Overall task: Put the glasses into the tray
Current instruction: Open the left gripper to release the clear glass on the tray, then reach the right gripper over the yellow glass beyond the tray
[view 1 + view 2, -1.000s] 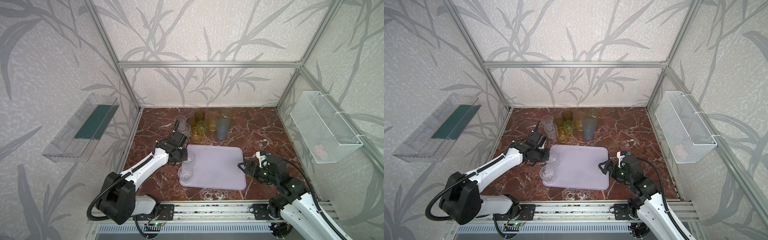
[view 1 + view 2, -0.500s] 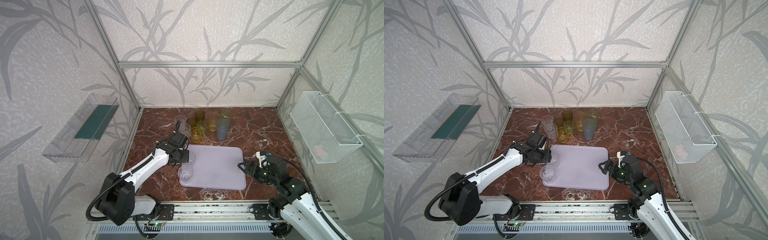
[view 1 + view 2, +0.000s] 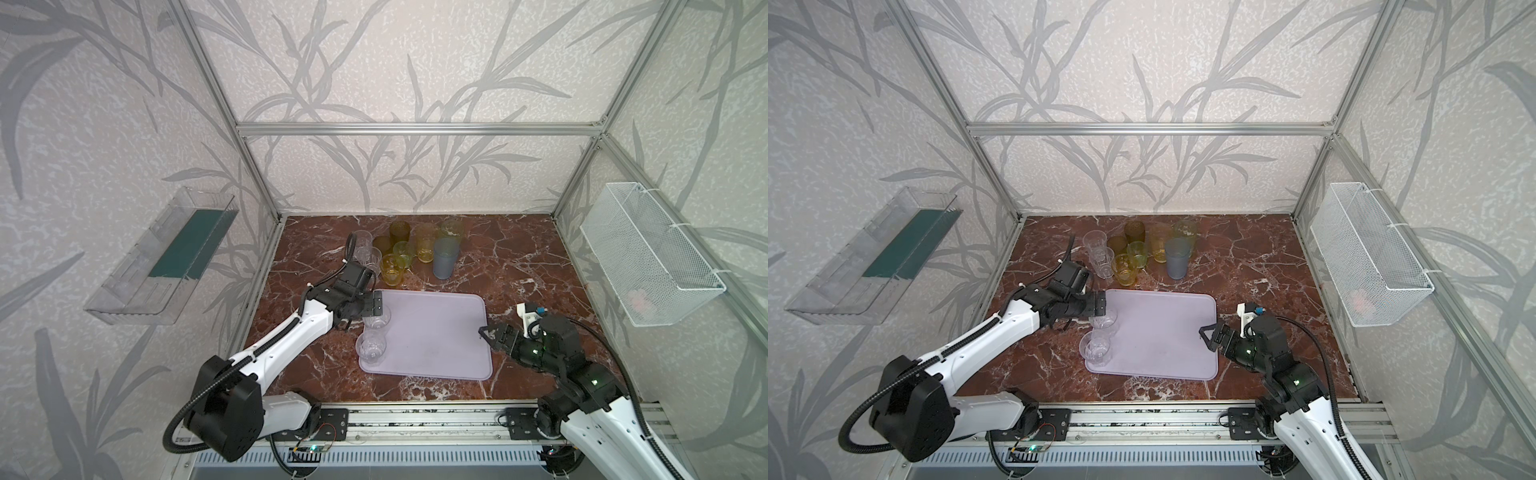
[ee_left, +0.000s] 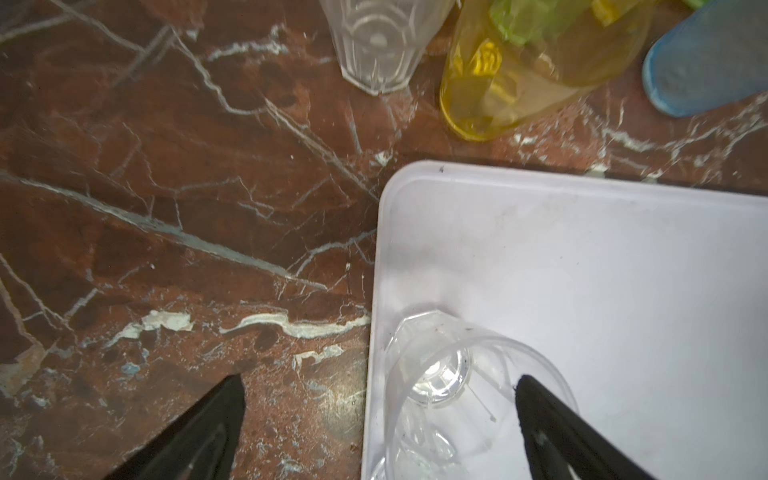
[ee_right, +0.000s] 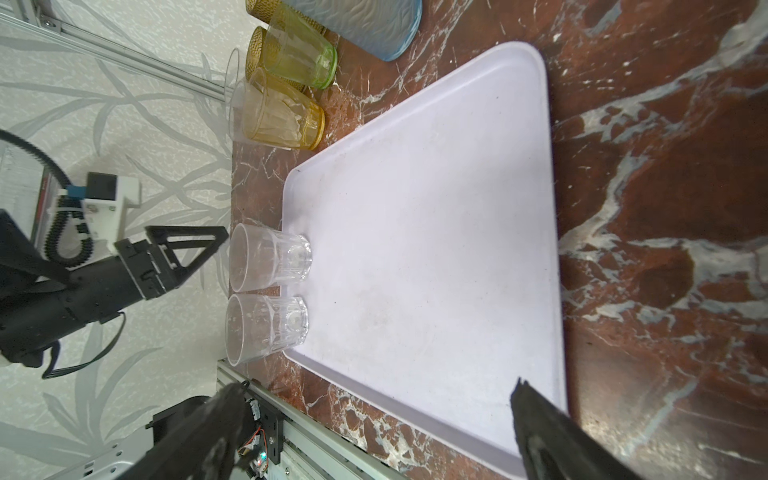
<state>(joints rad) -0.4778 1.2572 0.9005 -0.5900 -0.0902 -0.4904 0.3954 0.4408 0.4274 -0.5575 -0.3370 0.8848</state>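
Note:
The pale lavender tray (image 3: 436, 332) (image 3: 1163, 332) (image 4: 582, 270) (image 5: 436, 228) lies at the middle front. Two short clear glasses stand along its left edge, one (image 3: 376, 321) (image 5: 270, 262) behind the other (image 3: 371, 345) (image 5: 266, 328). My left gripper (image 3: 375, 308) (image 4: 380, 382) hangs open just above the rear glass (image 4: 457, 374). One finger is over its mouth, the other out over the marble. More glasses (image 3: 407, 253) (image 3: 1142, 253), clear, amber, green and blue-grey, cluster behind the tray. My right gripper (image 3: 484, 332) (image 5: 376, 384) is open and empty at the tray's right edge.
A clear plastic bin (image 3: 166, 257) hangs on the left wall. A white wire basket (image 3: 648, 253) hangs on the right wall. An aluminium rail (image 3: 415, 419) runs along the front of the marble table (image 3: 519, 257).
My left gripper has opened and let go of the rear clear glass, which now stands on the tray. The right arm has not moved.

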